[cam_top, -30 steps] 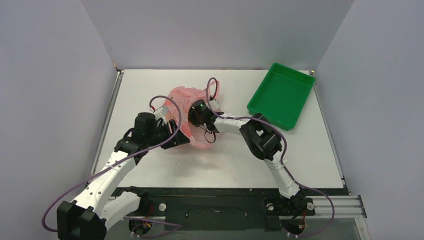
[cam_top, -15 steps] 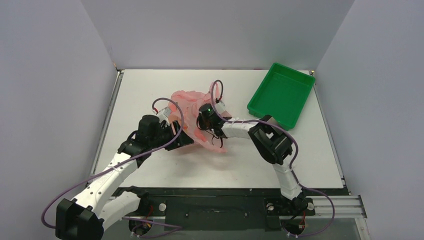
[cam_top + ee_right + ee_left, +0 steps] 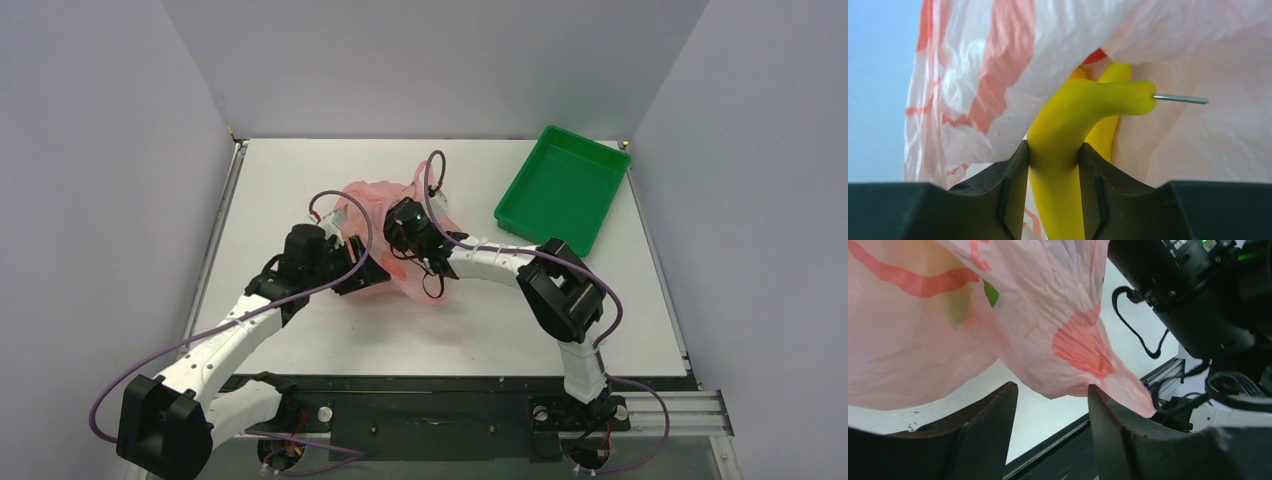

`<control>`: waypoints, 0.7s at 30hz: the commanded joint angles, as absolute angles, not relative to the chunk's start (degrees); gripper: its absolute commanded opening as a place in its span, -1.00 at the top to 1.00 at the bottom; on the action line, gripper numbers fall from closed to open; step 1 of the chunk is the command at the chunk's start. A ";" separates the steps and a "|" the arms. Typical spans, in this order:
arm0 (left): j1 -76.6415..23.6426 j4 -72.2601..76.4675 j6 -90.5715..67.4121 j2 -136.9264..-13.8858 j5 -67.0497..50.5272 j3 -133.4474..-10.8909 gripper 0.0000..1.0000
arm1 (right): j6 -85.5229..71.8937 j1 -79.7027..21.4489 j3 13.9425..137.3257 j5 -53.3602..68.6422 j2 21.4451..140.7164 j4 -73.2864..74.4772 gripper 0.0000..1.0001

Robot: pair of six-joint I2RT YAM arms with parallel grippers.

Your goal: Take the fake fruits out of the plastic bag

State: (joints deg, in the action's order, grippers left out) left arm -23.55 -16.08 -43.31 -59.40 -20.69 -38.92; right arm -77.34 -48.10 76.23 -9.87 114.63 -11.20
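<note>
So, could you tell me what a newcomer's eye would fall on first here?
The crinkly translucent pink plastic bag, bunched in the middle of the white table. Close up, the right pincer is shut on a glossy yellow plastic banana beneath the bag's folds. The bright green rectangular tray sits far right.

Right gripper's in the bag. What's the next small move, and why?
Probably ease the right gripper back, drawing the banana out: its fingers are shut on the banana, while the plastic bag drapes over it. The left gripper is open at a bag fold, so go slowly; the bag may follow.
</note>
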 commanded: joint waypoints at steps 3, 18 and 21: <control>-23.88 -11.36 -42.16 -63.31 -19.49 -42.91 0.09 | -75.04 -49.03 74.85 -15.12 109.53 -9.83 1.00; -24.31 -5.18 -41.97 -62.49 -20.71 -42.14 -0.13 | -73.32 -49.37 70.73 -13.10 105.10 -10.22 1.00; -25.38 -1.77 -41.77 -61.27 -21.47 -41.84 -0.16 | -73.75 -49.26 70.39 -12.29 104.65 -10.52 1.00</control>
